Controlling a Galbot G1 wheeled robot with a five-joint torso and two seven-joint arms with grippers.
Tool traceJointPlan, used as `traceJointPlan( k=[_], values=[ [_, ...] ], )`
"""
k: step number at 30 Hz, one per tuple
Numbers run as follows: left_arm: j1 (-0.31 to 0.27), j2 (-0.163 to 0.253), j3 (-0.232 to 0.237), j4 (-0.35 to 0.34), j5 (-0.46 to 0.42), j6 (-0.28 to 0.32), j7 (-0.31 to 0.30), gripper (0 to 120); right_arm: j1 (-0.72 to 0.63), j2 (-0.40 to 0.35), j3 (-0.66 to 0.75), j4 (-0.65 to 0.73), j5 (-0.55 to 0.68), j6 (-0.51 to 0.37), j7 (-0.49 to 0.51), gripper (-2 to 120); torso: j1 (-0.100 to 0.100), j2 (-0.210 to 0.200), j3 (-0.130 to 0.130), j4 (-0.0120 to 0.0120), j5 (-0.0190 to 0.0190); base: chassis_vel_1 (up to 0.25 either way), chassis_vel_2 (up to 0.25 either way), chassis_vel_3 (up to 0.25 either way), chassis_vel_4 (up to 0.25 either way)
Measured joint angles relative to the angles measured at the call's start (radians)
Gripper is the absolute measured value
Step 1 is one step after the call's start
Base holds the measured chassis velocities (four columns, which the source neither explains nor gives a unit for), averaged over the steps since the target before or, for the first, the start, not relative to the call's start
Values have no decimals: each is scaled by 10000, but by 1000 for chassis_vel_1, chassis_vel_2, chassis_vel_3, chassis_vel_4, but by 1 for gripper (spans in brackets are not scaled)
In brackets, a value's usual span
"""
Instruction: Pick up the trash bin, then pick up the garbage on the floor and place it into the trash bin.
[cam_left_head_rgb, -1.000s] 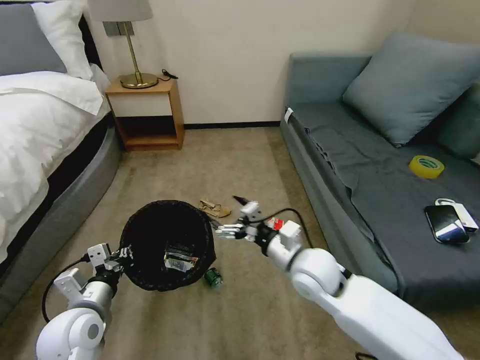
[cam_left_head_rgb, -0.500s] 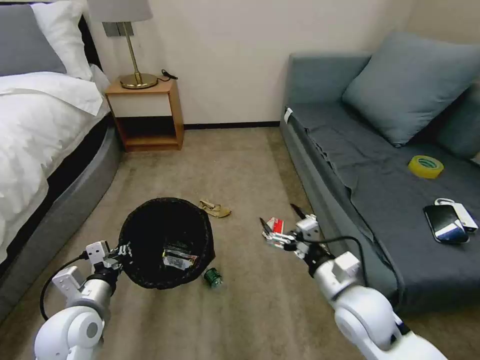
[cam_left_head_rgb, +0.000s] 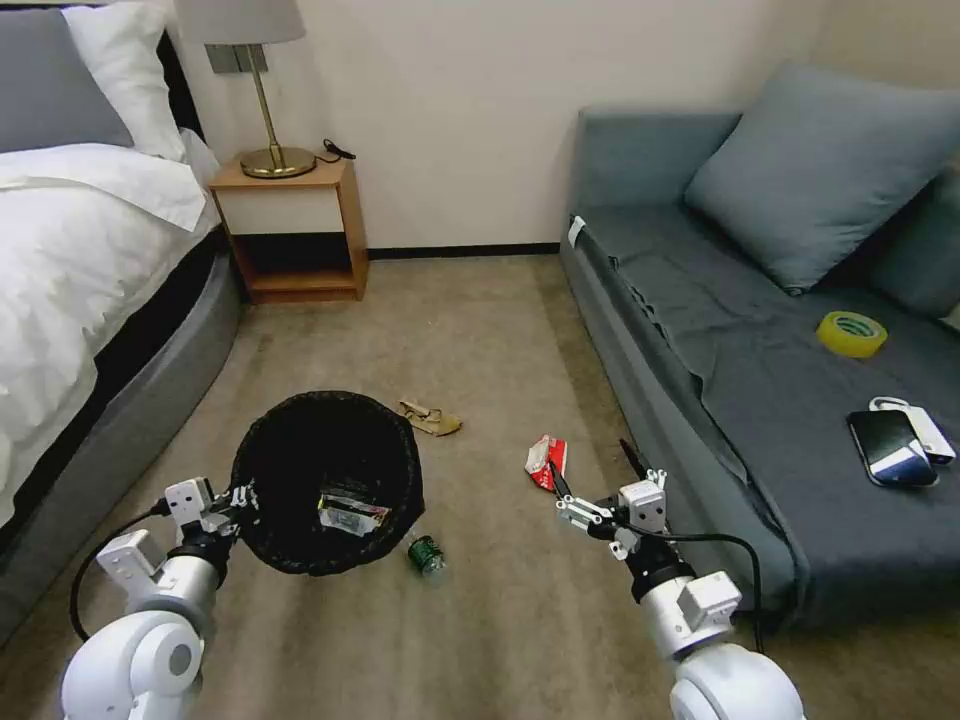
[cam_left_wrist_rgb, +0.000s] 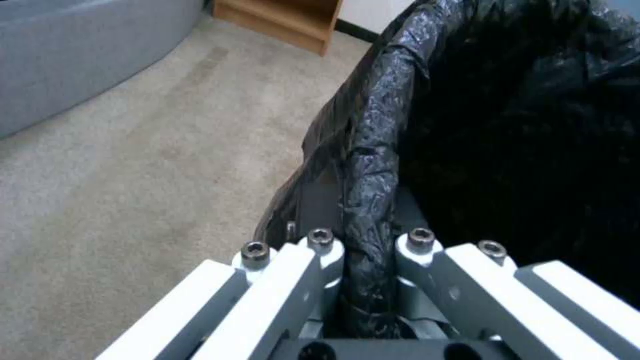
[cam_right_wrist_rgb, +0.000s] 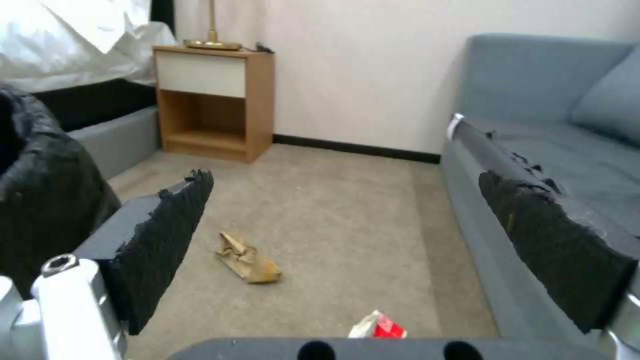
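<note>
The trash bin (cam_left_head_rgb: 290, 450), round with a crinkly black bag, hangs just off the carpet. My left gripper (cam_left_head_rgb: 240, 497) is shut on its near-left rim. In the left wrist view the left gripper (cam_left_wrist_rgb: 367, 242) pinches the bag's folded edge (cam_left_wrist_rgb: 367, 165). A shiny snack wrapper (cam_left_head_rgb: 352, 510) lies inside the bin. On the floor are crumpled tan paper (cam_left_head_rgb: 430, 418), a red-and-white packet (cam_left_head_rgb: 546, 462) and a small green-labelled bottle (cam_left_head_rgb: 427, 553). My right gripper (cam_left_head_rgb: 590, 462) is open and empty, just right of the packet. The right wrist view shows the tan paper (cam_right_wrist_rgb: 245, 260) and packet (cam_right_wrist_rgb: 379, 326) ahead between the pads (cam_right_wrist_rgb: 167, 235).
A grey sofa (cam_left_head_rgb: 700, 420) runs along the right, its front edge close to my right arm. On it lie a yellow tape roll (cam_left_head_rgb: 852, 333) and a black phone (cam_left_head_rgb: 892, 446). The bed (cam_left_head_rgb: 90, 300) fills the left and a wooden nightstand (cam_left_head_rgb: 292, 225) stands at the back wall.
My right arm has drawn back from beside the bin's rim, swinging right and nearer to me beside the sofa front, still open. The bin has shifted slightly left.
</note>
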Motion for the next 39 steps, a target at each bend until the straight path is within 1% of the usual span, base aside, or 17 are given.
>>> traceJointPlan(
  k=[3,14,39],
  values=[
    [-42,3,-54,57,-39,0,4,4,-237,169,279,-4,-84,203,-177,100,-1,0,0,-1,0,0,0,0,0],
    [-78,35,-111,137,-97,-12,27,4,-290,316,369,-179,-199,439,-572,100,0,0,0,0,2,0,0,0,0],
    [33,271,-438,216,-407,-145,80,4,-542,521,267,-277,-530,555,-961,100,0,0,1,0,1,0,0,0,0]
  ],
)
